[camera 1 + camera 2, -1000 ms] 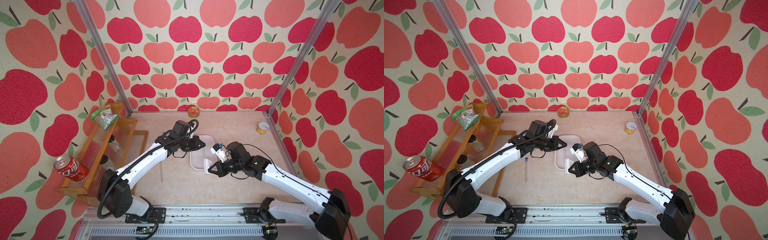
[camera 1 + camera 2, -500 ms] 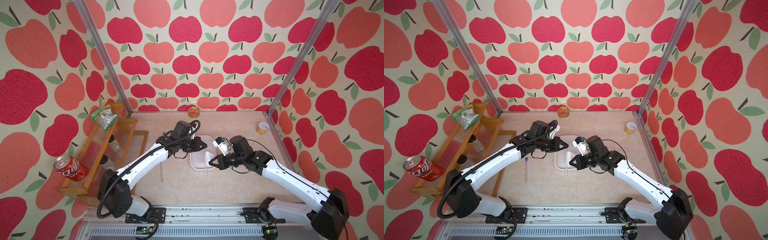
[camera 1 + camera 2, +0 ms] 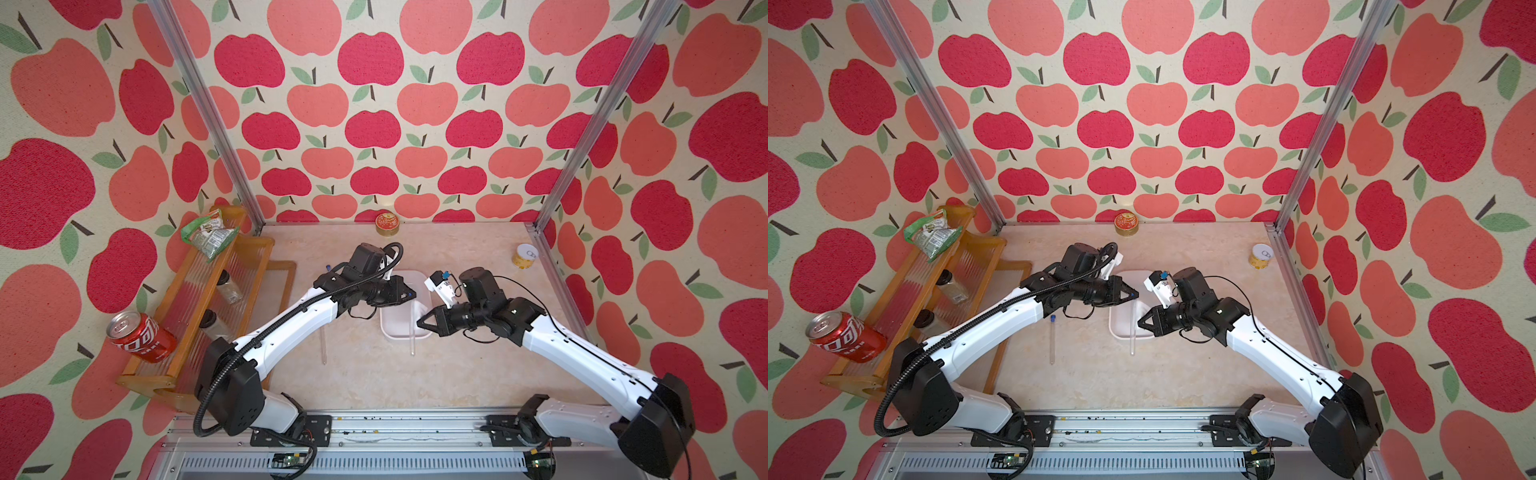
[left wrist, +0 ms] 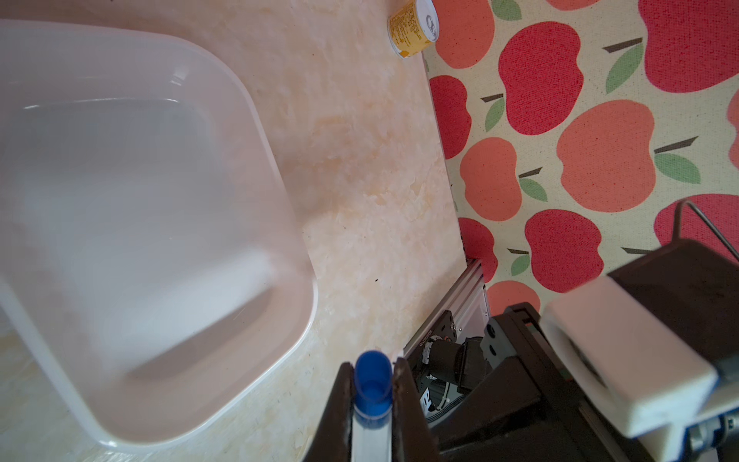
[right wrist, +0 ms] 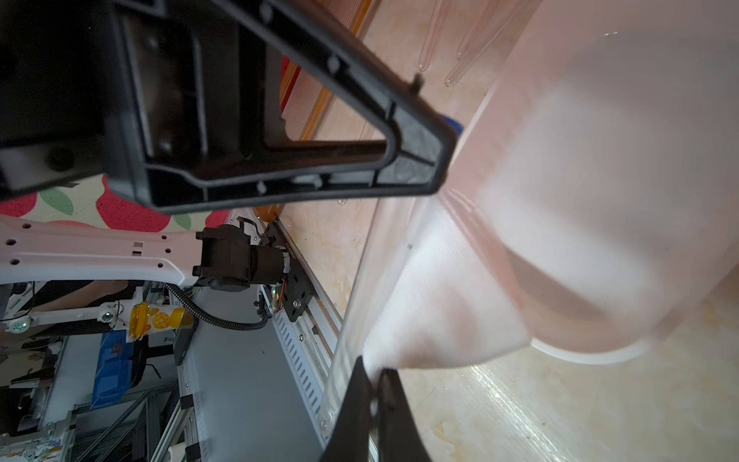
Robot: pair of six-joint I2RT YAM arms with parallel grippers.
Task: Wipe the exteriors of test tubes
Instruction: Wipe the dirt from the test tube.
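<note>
My left gripper (image 3: 409, 295) (image 4: 372, 372) is shut on the blue-capped end of a clear test tube (image 4: 372, 432). That tube (image 3: 412, 340) (image 3: 1132, 340) slants down past the front rim of the white tray (image 3: 399, 332). In the right wrist view it (image 5: 344, 340) runs beside a white cloth (image 5: 440, 300). My right gripper (image 3: 419, 322) (image 5: 374, 372) is shut on a corner of that cloth, pressed against the tube. Another test tube (image 3: 1052, 338) lies on the table left of the tray. More clear tubes (image 5: 432, 40) show in the right wrist view.
A wooden rack (image 3: 195, 291) along the left wall carries a red can (image 3: 139, 336), a green packet (image 3: 208, 235) and dark-lidded jars (image 3: 228, 286). A gold tin (image 3: 387, 224) stands at the back wall, a yellow can (image 3: 524, 255) at the back right.
My right gripper has slid with the cloth toward the back, up along the held tube toward its capped end. The left arm has hardly moved.
</note>
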